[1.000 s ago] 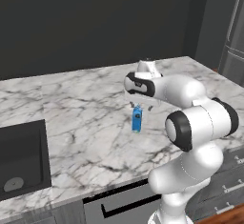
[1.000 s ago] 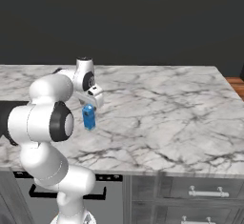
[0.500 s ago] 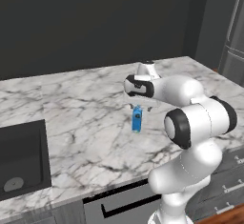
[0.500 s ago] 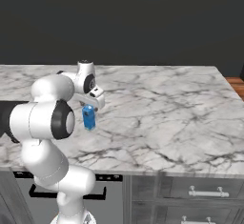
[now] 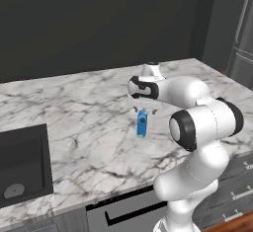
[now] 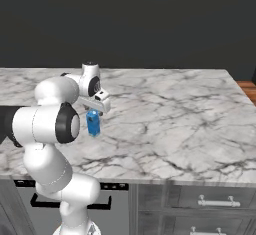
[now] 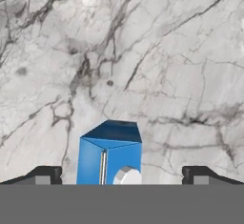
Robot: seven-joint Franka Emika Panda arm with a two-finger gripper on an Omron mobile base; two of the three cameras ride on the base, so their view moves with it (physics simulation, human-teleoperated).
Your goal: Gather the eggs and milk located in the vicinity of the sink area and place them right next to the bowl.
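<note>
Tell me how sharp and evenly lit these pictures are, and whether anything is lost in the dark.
Left base view: soft, even light on the marble counter; the sink basin is dark but its grey drain shows. Right base view: flat light, black backdrop with no detail; milk crisp. Hand view: sharp marble veins, milk between the open gripper tips, no glare.

Blue milk carton [image 7: 110, 156] with white cap, white marble counter [image 5: 89, 122] veined grey, black sink [image 5: 22, 167] with grey drain, dark wall [image 6: 150, 24]
</note>
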